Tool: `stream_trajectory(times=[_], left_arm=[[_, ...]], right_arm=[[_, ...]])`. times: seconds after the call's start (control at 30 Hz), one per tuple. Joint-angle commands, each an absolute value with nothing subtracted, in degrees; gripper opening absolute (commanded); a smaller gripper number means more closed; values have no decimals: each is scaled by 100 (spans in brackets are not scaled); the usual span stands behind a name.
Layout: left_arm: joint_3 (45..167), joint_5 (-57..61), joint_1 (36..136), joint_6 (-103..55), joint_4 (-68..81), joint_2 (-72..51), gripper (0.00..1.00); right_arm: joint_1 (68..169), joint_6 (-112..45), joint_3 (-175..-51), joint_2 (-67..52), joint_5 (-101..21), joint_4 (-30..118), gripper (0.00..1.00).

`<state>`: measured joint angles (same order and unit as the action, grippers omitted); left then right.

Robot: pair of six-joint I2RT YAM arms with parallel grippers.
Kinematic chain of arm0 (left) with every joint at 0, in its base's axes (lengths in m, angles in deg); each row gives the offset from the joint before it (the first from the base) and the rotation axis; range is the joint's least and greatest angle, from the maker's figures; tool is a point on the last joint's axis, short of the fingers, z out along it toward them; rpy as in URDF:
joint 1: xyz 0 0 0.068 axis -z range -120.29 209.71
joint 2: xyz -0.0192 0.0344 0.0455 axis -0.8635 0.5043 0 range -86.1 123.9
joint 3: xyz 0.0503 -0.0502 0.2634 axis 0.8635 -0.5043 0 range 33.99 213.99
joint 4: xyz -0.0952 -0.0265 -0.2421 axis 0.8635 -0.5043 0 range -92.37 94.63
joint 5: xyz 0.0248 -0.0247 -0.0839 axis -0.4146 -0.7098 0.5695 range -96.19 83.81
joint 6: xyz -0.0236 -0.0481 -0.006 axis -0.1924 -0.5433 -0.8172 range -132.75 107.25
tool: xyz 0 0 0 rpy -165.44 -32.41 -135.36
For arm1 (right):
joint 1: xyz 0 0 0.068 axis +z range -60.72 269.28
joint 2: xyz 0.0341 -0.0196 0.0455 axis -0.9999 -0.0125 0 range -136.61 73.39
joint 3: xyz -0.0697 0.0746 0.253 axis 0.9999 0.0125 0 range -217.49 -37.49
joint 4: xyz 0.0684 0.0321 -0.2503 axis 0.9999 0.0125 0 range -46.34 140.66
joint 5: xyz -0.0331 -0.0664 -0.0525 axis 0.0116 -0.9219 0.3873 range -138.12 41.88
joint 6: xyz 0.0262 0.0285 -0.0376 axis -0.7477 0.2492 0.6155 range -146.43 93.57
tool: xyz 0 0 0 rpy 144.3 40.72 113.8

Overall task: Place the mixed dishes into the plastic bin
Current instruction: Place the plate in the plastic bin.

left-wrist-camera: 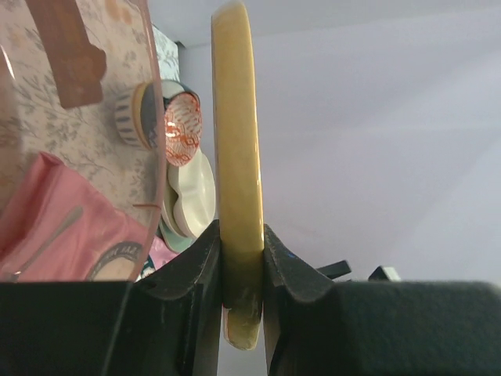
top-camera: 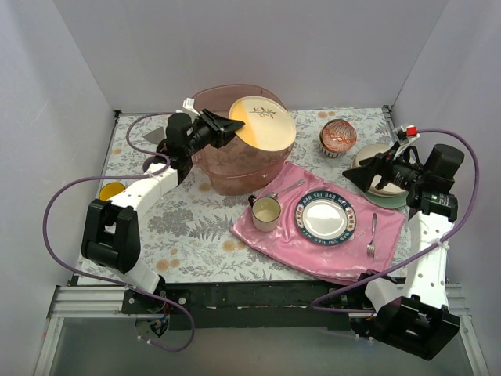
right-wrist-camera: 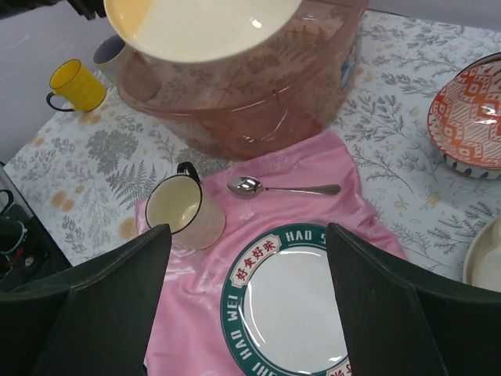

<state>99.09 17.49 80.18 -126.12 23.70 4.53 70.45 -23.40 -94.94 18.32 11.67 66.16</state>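
Observation:
My left gripper (top-camera: 228,125) is shut on the rim of a peach plate (top-camera: 262,122) and holds it tilted over the plastic bin (top-camera: 235,168). In the left wrist view the plate (left-wrist-camera: 237,141) stands edge-on between the fingers (left-wrist-camera: 286,266). My right gripper (top-camera: 356,177) is open and empty, above the cream divided plate (top-camera: 374,160), which lies on a mint-green plate (top-camera: 391,200). The red-patterned bowl (top-camera: 338,138) sits at the back right. The yellow mug (top-camera: 111,190) and the pale mug with purple inside (top-camera: 152,164) stand at the left. The right wrist view shows the bin (right-wrist-camera: 266,102) and the held plate (right-wrist-camera: 203,27).
A pink cloth (top-camera: 274,243) in front of the bin carries a dark-blue-rimmed lettered plate (top-camera: 326,218), a cream cup (top-camera: 264,211), a spoon (top-camera: 291,187) and a fork (top-camera: 373,233). White walls close in the table on three sides.

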Motion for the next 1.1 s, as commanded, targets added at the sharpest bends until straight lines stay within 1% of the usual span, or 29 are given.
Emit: stream_trajectory(times=[0.0, 0.13, 0.3, 0.67, 1.07], left_arm=[[10649, 2044, 7677, -12632, 2705, 3, 0], [10913, 2123, 7343, -12561, 2573, 293, 0], [11527, 2193, 7193, -12359, 2248, 863, 0], [12319, 2035, 7175, -11928, 1686, 1892, 0], [13172, 1886, 7167, -11647, 1149, 2947, 0]], right_arm=[[6977, -2090, -9111, 1968, 1569, 5966, 87], [6942, -1835, -8662, 2030, 1560, 5746, 88], [6889, -1668, -8092, 2074, 1621, 5483, 88], [6749, -1334, -7678, 2294, 1867, 5298, 88], [6678, -1175, -7581, 2364, 1841, 5368, 88]])
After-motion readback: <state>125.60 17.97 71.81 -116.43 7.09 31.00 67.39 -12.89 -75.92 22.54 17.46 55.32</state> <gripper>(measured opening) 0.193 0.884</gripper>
